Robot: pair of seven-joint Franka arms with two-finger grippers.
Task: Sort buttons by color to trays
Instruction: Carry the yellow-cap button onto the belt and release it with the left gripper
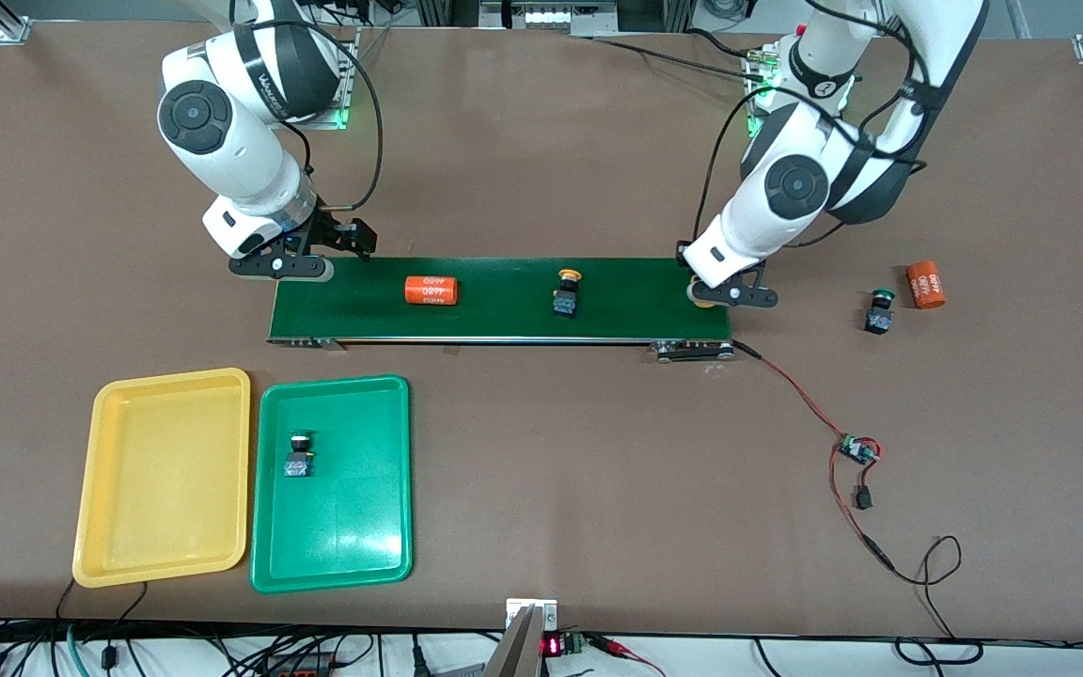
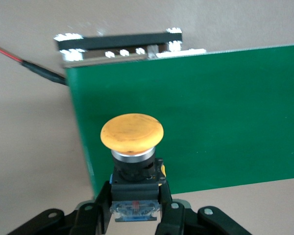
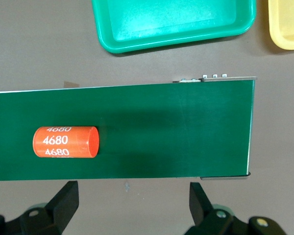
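Left gripper (image 2: 136, 215) of mine clamps a yellow-capped button (image 2: 132, 133) by its body over the green belt's (image 1: 504, 310) end, cap pointing away from my wrist; its clear blue base shows between my fingers. Right gripper (image 3: 132, 198) waits, fingers apart, over the belt's other end, an orange cylinder (image 3: 66, 142) at ten o'clock.

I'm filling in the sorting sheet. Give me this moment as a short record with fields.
left tool: shut on a yellow-capped button, over the conveyor belt end toward the left arm
right tool: open, empty, over the belt's other end
on belt: orange cylinder; another yellow-capped button
green tray: one green-capped button
yellow tray: no button
off belt, toward the left arm's end: green-capped button beside a second orange cylinder
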